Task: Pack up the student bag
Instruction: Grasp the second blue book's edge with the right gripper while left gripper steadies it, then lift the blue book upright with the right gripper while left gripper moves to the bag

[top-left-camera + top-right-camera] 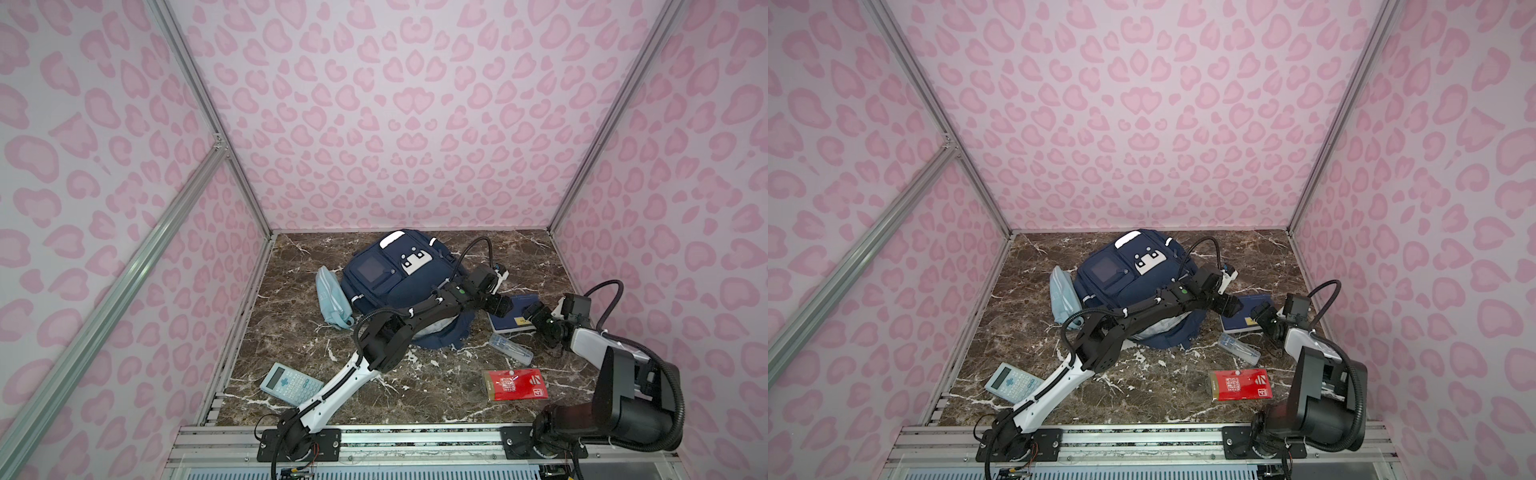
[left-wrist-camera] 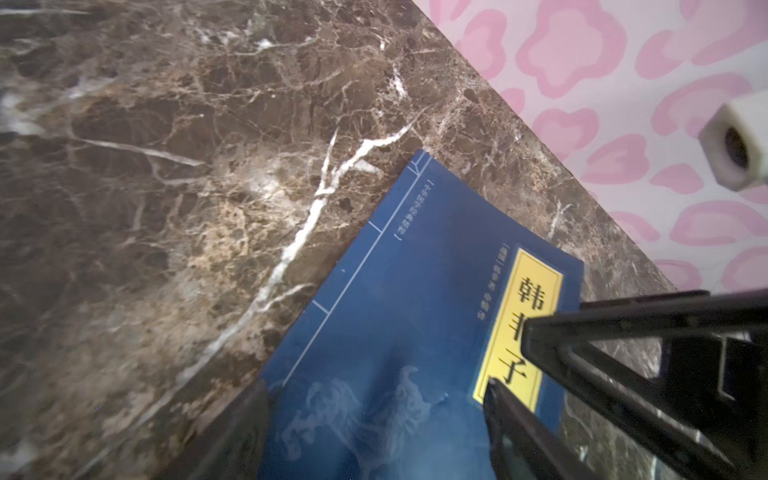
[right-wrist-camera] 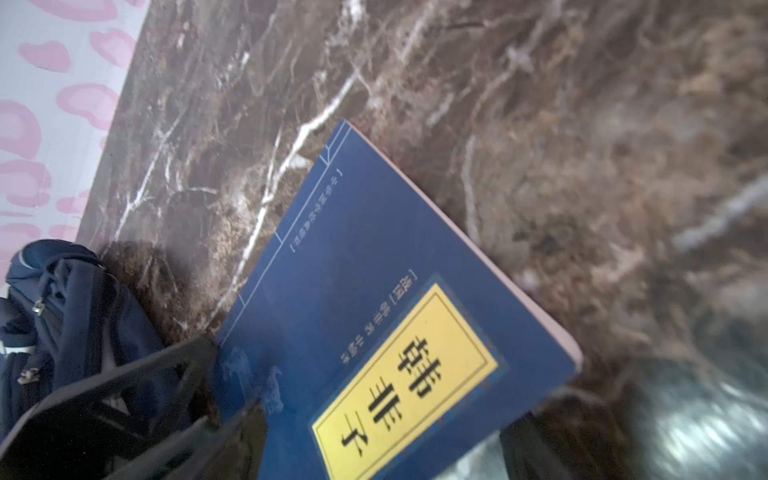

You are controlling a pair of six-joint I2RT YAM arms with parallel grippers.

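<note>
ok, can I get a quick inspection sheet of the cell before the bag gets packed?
Surface: brown marble tabletop, no spills seen.
Job's things: student bag lies at back centre, front pockets up.
Clutter: light-blue pouch beside the bag's left; blue book, clear case and red packet to its right; calculator front left.
Grippers: left gripper and right gripper both open at the blue book, no grip seen.
Cables: black conduit loops off both arms.
Surroundings: pink-spotted walls, aluminium frame; nothing else seen.

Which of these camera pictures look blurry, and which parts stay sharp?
Right wrist view: the table smears into blur, while the blue book stays readable. Left wrist view: the book's yellow label is crisp, the table partly soft. Both top views: sharp, evenly lit.
</note>
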